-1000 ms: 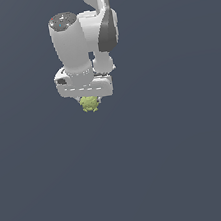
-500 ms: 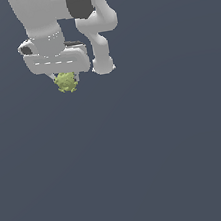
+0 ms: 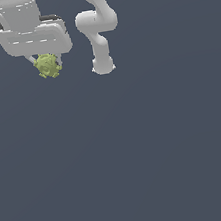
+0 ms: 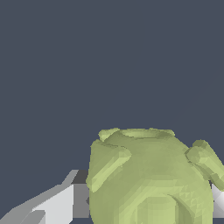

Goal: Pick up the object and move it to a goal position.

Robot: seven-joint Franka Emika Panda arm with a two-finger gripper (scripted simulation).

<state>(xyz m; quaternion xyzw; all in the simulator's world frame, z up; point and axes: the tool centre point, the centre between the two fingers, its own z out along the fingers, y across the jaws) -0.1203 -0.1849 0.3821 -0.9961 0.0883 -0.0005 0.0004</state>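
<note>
The object (image 3: 48,65) is a small yellow-green knobbly ball. It hangs under the white gripper (image 3: 46,67) near the upper part of the exterior view's left. The gripper is shut on it, with a grey finger (image 3: 31,59) showing on each side of it. In the wrist view the object (image 4: 151,177) fills much of the picture, and a pale finger (image 4: 54,205) lies against each side. The object is held well above the dark floor. No goal marker shows.
The white arm's links and base (image 3: 102,63) stand to the exterior view's right of the gripper. A plain dark grey floor (image 3: 139,153) fills the rest of the view.
The gripper has carried the object up and toward the exterior view's left over the last second. The arm's base has stayed in view. The grip has stayed shut on the object.
</note>
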